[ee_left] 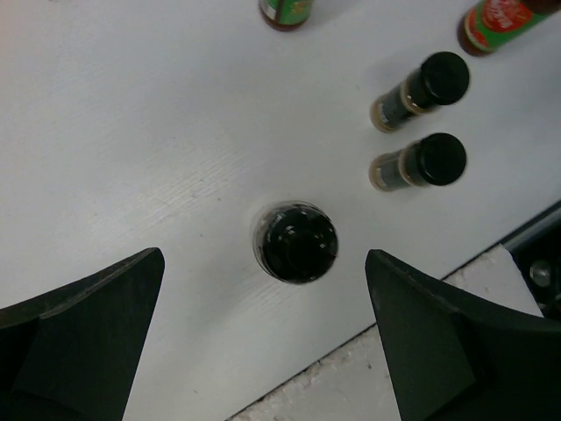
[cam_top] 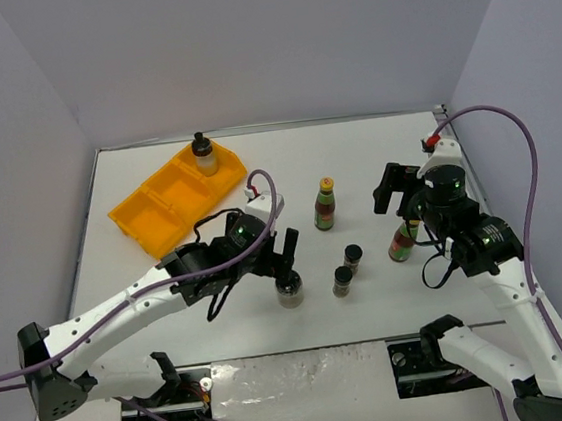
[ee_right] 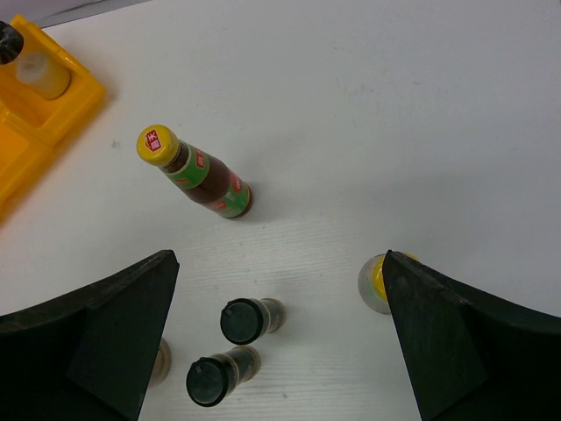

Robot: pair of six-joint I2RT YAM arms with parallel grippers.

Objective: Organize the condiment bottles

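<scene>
A wide black-lidded jar [cam_top: 291, 292] stands near the table's front edge. My left gripper [cam_top: 280, 259] is open just above and behind it; in the left wrist view the jar [ee_left: 295, 242] sits between the spread fingers, untouched, with the gripper [ee_left: 263, 260] above it. Two tiny black-capped spice jars [cam_top: 353, 256] [cam_top: 343, 281] stand to its right. One yellow-capped sauce bottle [cam_top: 325, 204] stands mid-table. The other [cam_top: 403, 241] stands under my open, empty right gripper [cam_top: 400, 198], its cap [ee_right: 377, 282] beside the right finger. A second wide jar [cam_top: 202, 155] stands in the tray.
The orange compartment tray [cam_top: 155, 209] lies at the back left, its near compartments holding nothing. Grey walls close the table on three sides. The table's front edge and a mounting plate [ee_left: 421, 351] lie just in front of the near jar.
</scene>
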